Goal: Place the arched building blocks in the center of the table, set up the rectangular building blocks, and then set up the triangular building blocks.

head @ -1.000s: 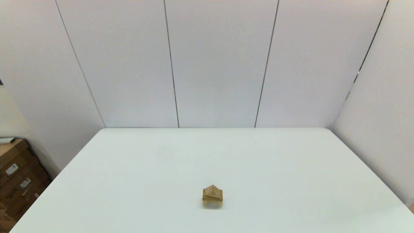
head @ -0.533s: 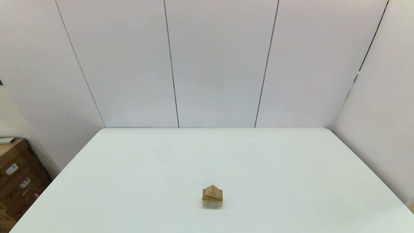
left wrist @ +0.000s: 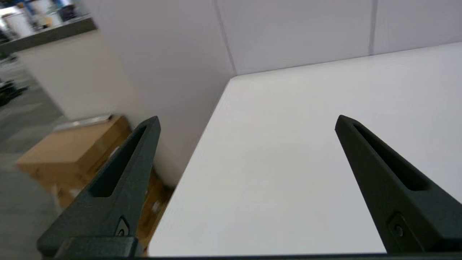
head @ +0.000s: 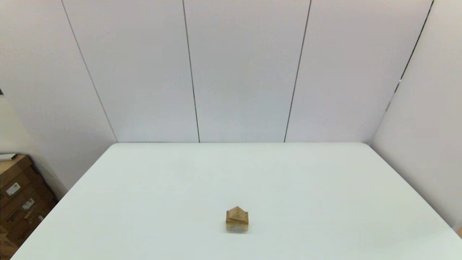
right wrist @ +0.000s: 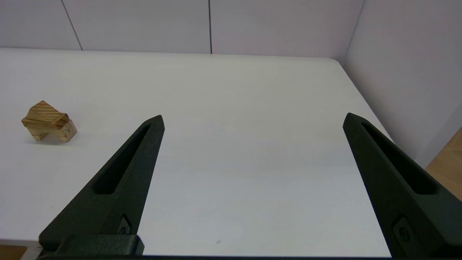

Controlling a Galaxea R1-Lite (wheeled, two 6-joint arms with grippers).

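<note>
Your tabletop (head: 325,187) lies white and bare on all sides of one small wooden stack near its front middle, and wall panels (head: 245,72) close its far edge and its right edge. Its left edge drops off beside brown cardboard boxes (head: 18,202) on the floor; they carry small white labels, too small for you to read.

Count three blocks, all in that one stack. The arched building block (head: 237,226) stands at the bottom with its cutout facing down onto the tabletop. The rectangular building block (head: 237,220) lies flat across it. The triangular building block (head: 237,213) sits on top, ridge up, grain lines showing on its slopes. The right wrist view shows the same stack (right wrist: 48,126) standing well apart from the right pincer.

Your left pincer (left wrist: 247,121) hangs near the tabletop's left edge, over the front part, fingers spread wide and holding nothing. Your right pincer (right wrist: 252,117) hovers above the right front part, also released, fingers wide apart, with open surface between them. Neither arm appears in the head view.
</note>
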